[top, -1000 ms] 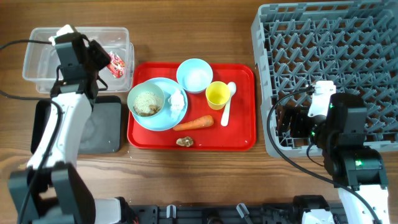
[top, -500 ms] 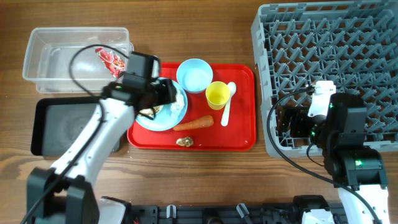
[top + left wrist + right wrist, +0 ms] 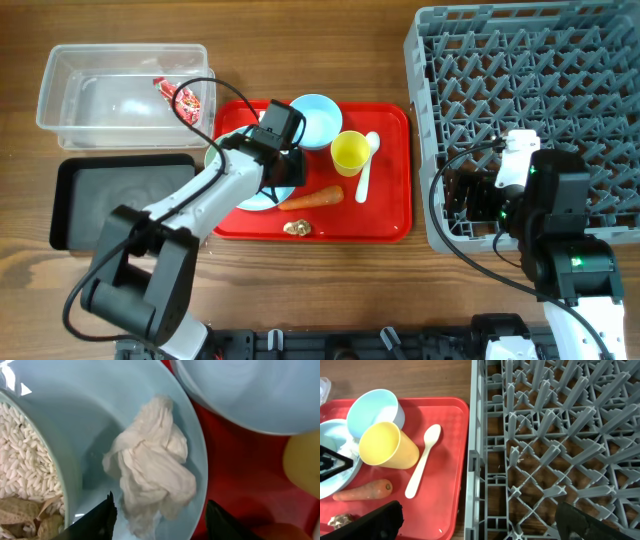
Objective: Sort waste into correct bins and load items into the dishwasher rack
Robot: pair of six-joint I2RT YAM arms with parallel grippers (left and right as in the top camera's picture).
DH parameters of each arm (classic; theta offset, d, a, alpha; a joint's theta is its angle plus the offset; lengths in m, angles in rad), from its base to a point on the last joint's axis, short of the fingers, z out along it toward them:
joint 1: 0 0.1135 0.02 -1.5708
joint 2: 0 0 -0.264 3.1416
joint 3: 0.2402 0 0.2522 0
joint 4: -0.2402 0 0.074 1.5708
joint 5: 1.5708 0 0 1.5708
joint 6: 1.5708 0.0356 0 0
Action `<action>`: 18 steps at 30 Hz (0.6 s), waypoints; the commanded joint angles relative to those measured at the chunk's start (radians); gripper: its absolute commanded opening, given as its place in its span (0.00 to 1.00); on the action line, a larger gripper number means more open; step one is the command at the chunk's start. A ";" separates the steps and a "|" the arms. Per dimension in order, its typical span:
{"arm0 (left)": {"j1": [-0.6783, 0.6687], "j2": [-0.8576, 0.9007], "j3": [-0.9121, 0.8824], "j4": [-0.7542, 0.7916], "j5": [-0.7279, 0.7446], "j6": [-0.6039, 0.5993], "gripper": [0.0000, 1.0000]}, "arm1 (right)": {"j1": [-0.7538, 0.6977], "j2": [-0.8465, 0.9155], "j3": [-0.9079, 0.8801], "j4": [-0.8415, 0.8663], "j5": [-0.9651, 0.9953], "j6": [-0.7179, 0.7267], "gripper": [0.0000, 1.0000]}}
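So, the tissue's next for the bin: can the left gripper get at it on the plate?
Probably yes: the open left gripper hangs right over the white crumpled tissue, lying uncovered on the light blue plate beside the rice bowl.

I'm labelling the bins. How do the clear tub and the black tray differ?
The clear tub is see-through with taller walls; the black tray is opaque and shallow. The tub holds a red-and-white wrapper; the visible part of the black tray shows nothing in it. The tub lies farther from the robot, the black tray nearer. Both are rectangular, similar in footprint, and sit left of the red tray.
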 commanded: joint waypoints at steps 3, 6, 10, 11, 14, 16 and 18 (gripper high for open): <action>-0.001 0.009 -0.008 0.035 -0.072 0.005 0.54 | -0.001 0.002 0.023 0.003 0.013 -0.010 1.00; -0.001 0.019 -0.008 0.044 -0.072 0.001 0.49 | -0.001 0.002 0.023 0.003 0.013 -0.010 1.00; -0.002 0.049 -0.008 0.045 -0.069 -0.055 0.47 | -0.001 0.002 0.023 0.003 0.013 -0.010 1.00; -0.002 0.054 -0.008 0.044 -0.069 -0.055 0.44 | -0.001 0.002 0.023 0.003 0.013 -0.010 1.00; -0.002 0.059 -0.008 0.046 -0.069 -0.055 0.32 | -0.001 0.002 0.023 0.003 0.013 -0.010 1.00; -0.003 0.058 -0.008 0.051 -0.069 -0.055 0.24 | -0.001 0.002 0.023 0.003 0.013 -0.010 1.00; -0.003 0.058 -0.008 0.051 -0.069 -0.055 0.11 | -0.001 0.002 0.023 0.003 0.013 -0.010 1.00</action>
